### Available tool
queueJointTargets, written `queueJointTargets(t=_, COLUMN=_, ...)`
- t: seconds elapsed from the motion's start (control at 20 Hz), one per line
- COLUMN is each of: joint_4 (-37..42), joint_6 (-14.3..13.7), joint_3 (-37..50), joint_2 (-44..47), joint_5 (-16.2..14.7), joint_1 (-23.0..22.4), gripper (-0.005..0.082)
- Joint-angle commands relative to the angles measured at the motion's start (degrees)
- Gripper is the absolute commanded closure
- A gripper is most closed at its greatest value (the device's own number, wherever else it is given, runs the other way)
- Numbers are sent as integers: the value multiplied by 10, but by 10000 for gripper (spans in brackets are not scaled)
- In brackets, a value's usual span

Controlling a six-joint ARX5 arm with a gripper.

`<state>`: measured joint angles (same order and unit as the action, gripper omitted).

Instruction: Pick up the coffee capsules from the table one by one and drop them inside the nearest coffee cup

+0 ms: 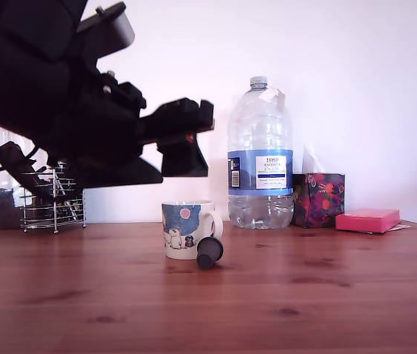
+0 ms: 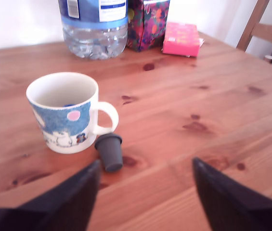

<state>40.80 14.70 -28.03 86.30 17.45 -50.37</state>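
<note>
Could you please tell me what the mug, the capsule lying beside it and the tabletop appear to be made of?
The mug looks like glazed white ceramic, smooth under its printed blue scene. The capsule is matte and dark, probably plastic or coated aluminium; the pictures leave it open. The tabletop looks like varnished reddish wood, with grain and dark knots.

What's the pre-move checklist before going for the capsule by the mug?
1. Hand open and empty: ok, fingers spread with nothing between them.
2. Dark capsule reachable: ok, on its side on the table beside the mug's handle.
3. Mug upright, mouth clear: ok.
4. Blue capsule already dropped: cannot tell, only a blue speck shows inside the rim.
5. Clearance from the water bottle: ok, it stands well behind.
</note>
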Motion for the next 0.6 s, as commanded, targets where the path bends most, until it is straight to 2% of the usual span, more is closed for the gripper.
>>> queueJointTargets(t=0.0, joint_4=7, joint_6=6, joint_3=-4, joint_2=34, joint_5=-6, joint_1=5, gripper=39)
queueJointTargets(t=0.3, joint_4=5, joint_6=5, joint_3=-70, joint_2=125, joint_5=-29, joint_1=11, gripper=40)
queueJointTargets(t=0.55, joint_4=-63, joint_6=6, joint_3=-161, joint_2=205, joint_5=-37, joint_1=33, gripper=40)
